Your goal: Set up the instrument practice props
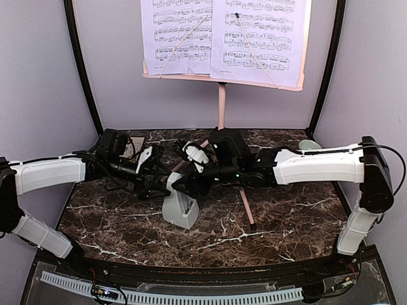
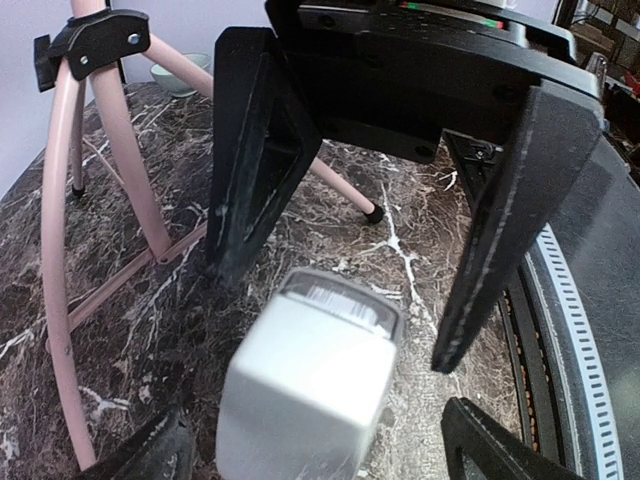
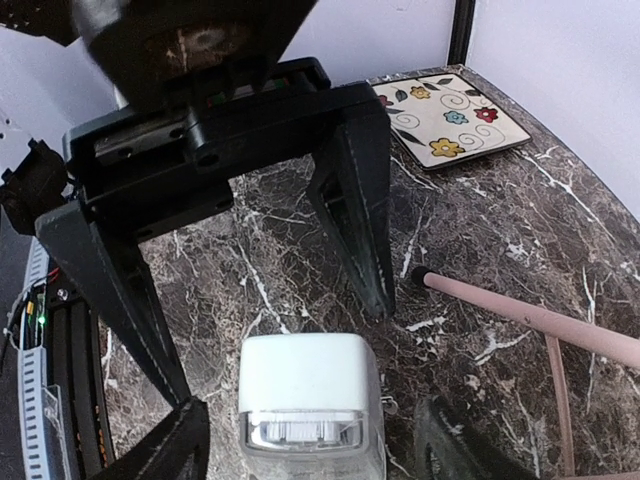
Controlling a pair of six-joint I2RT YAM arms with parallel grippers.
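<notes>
Left fingers: apart and holding nothing. The left gripper point(image 3: 282, 352) hangs open over the metronome point(image 1: 180, 208), with one finger point(image 3: 355, 220) to each side of its top.
Right fingers: also apart and empty. The right gripper point(image 2: 330, 318) faces the left one head-on across the same prop, and its fingers point(image 2: 505, 220) straddle the grey body without touching it.
Metronome: stands on the marble table point(image 1: 286, 216), directly beneath and between both pairs of fingers.
Outward of fingers: a pink tripod leg point(image 3: 530, 320) lies just beside the right fingers. The music stand point(image 1: 222, 105) rises behind both grippers with the sheet-music pages point(image 1: 254, 38) on its plate. A floral tile point(image 3: 450, 120) sits well beyond.
Step in hand, judged: taking hold of the metronome.
Method advised: one gripper at a time. Descend square to the sloped sides and close low, where the body is widest. Keep the other gripper clear.
Risk noted: the tapered faces may squeeze upward out of the pads. The crowded fingers may collide, or snag the tripod leg.
</notes>
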